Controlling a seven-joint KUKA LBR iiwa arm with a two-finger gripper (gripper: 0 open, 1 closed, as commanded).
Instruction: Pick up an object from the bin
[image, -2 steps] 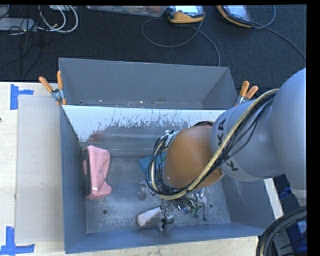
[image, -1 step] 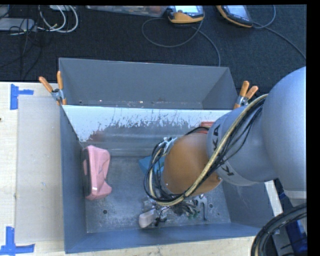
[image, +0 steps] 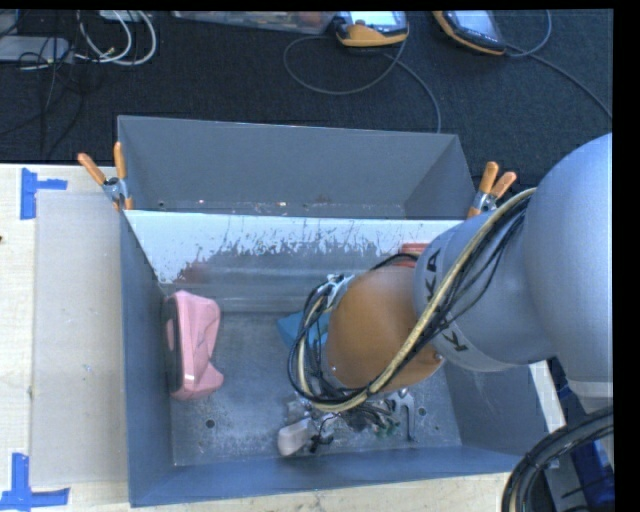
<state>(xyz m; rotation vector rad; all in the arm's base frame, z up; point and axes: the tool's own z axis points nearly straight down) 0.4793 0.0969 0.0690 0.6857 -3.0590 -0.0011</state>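
Observation:
My gripper (image: 322, 428) is low over the bin floor near the front wall, a little right of the middle, mostly hidden under the orange wrist cover and cables. A small pale grey-beige thing (image: 294, 438) lies right at its tip; whether it is held I cannot tell. A blue thing (image: 289, 326) peeks out from behind the cover's left side. A small green-and-white thing (image: 386, 424) lies just right of the gripper.
A pink soft block with a dark side (image: 195, 343) lies against the left wall. A bit of a red-orange thing (image: 414, 249) shows at the back right, behind the arm. The arm covers the bin's right half.

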